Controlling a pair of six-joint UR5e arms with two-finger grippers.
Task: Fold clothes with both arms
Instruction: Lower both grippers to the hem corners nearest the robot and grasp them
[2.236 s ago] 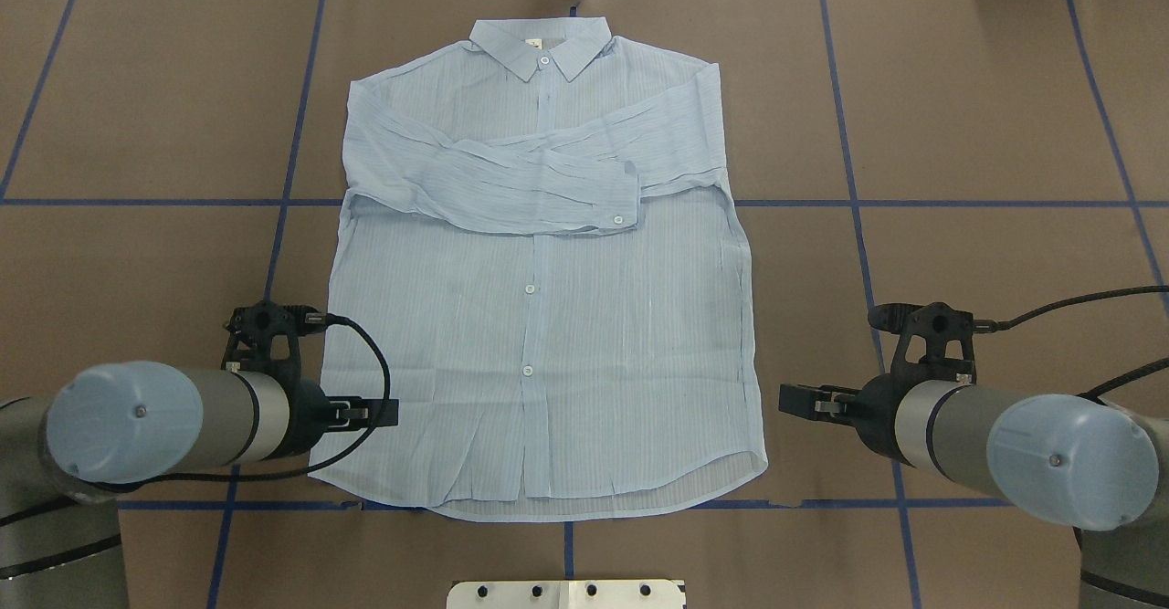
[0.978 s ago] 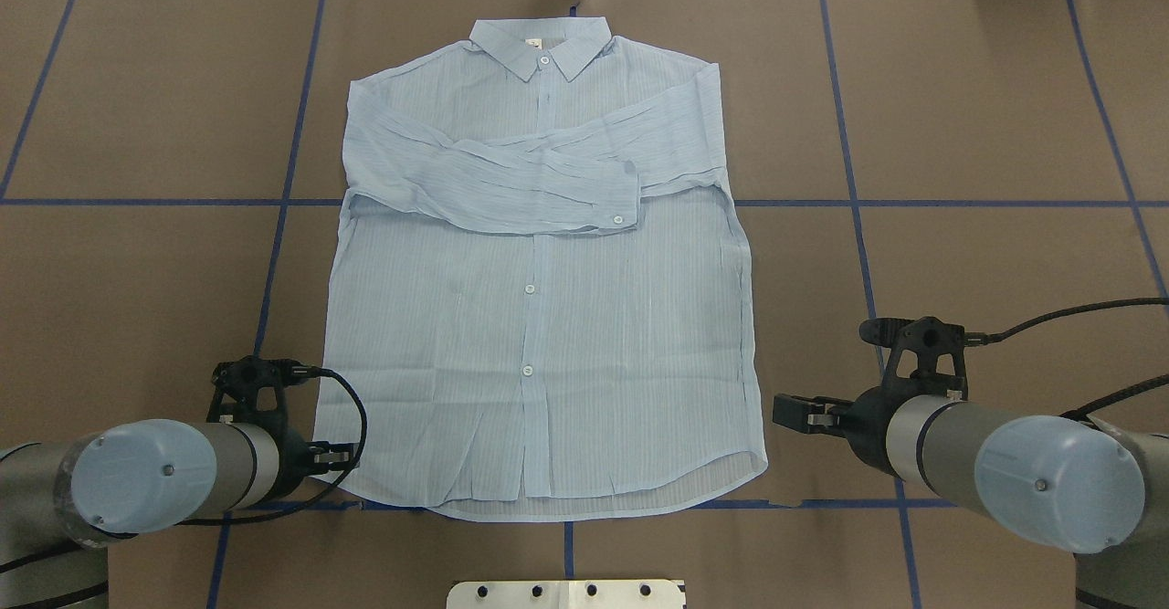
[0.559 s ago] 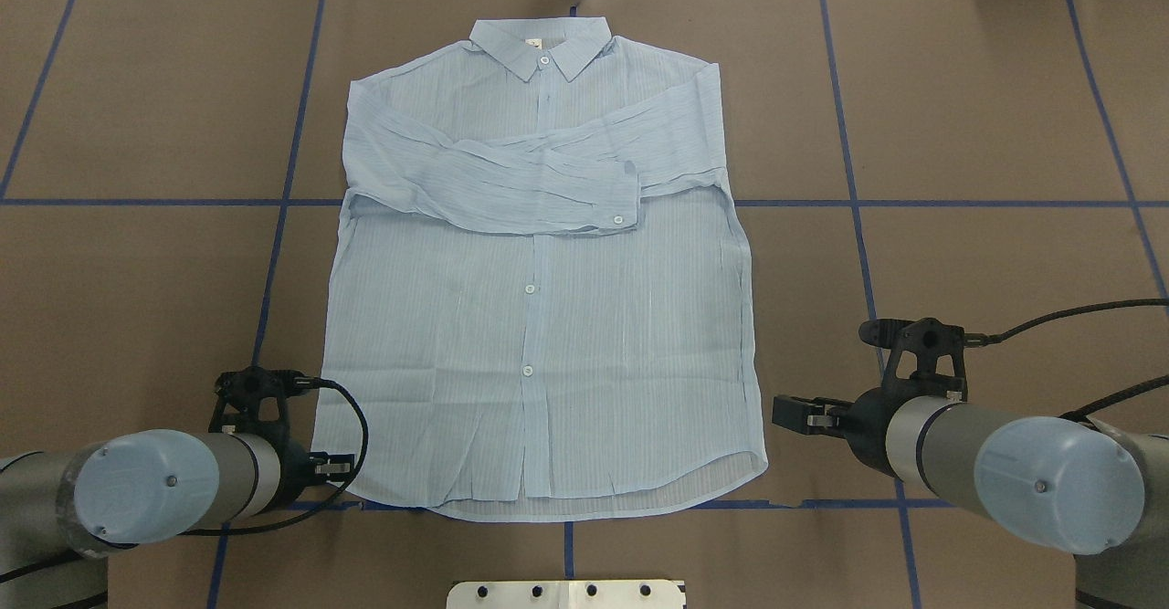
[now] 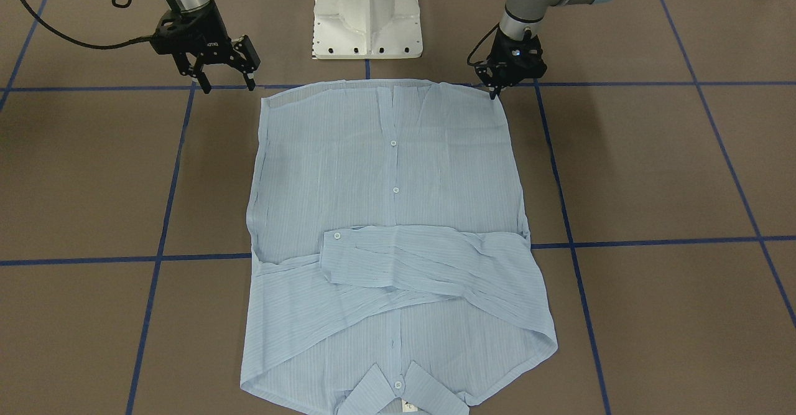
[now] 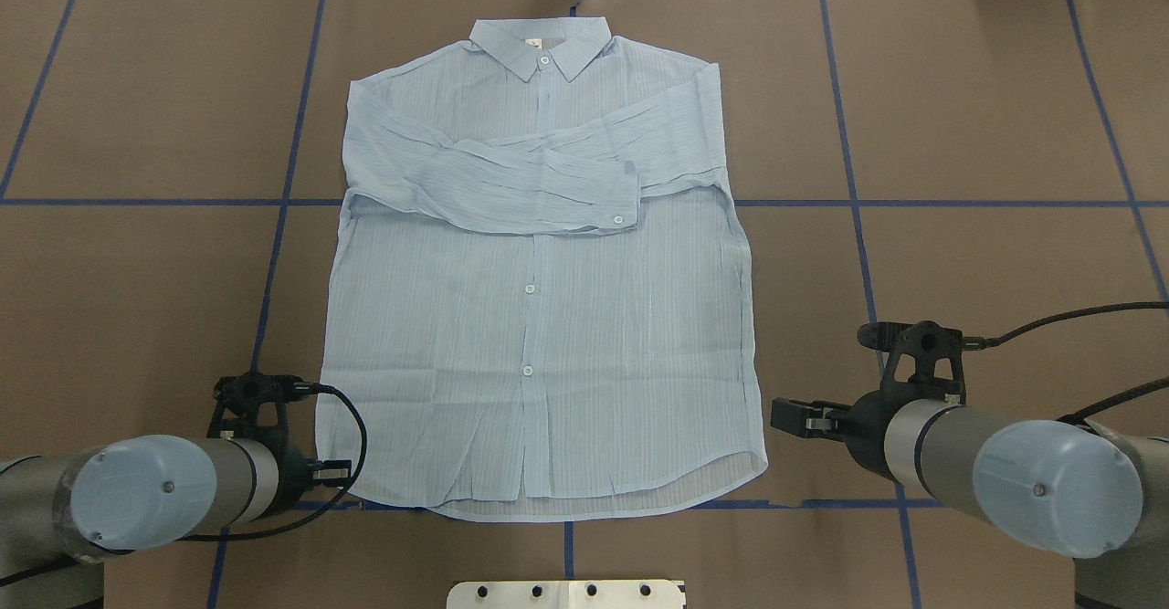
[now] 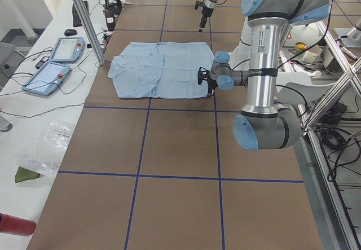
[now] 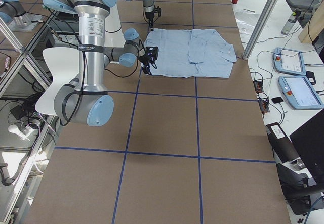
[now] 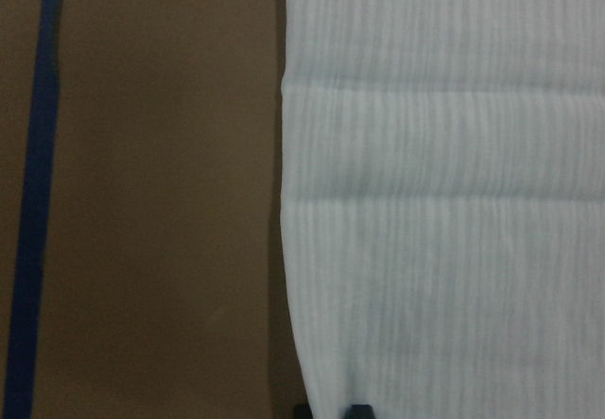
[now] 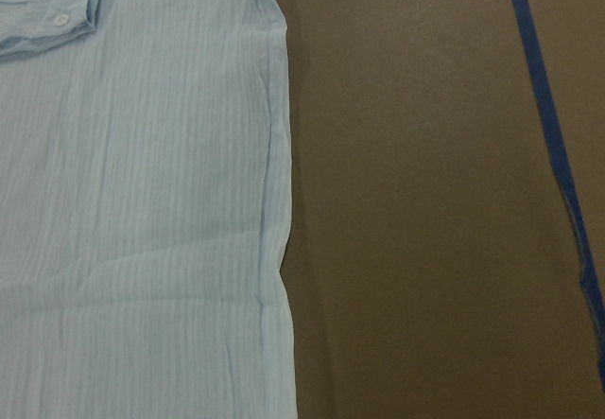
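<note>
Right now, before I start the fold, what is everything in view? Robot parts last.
Thin light-blue pinstriped button-front shirt: one, light blue, flat mid-table, sleeves folded across chest.
Brown table cover: one, brown, under the shirt.
Blue tape lines: several, blue, gridding the cover.
White pedestal base: one, white, robot-side table edge.
Blue-grey handheld tablets: two, blue-grey, side bench beyond the collar.
Left arm: one, grey with light-blue caps, jaws at a hem corner, open or shut unclear.
Right arm: one, same colours, jaws open beside the other hem corner, off the cloth.

Thin, sheer, matt cloth shirt [image 5: 548, 335]
</note>
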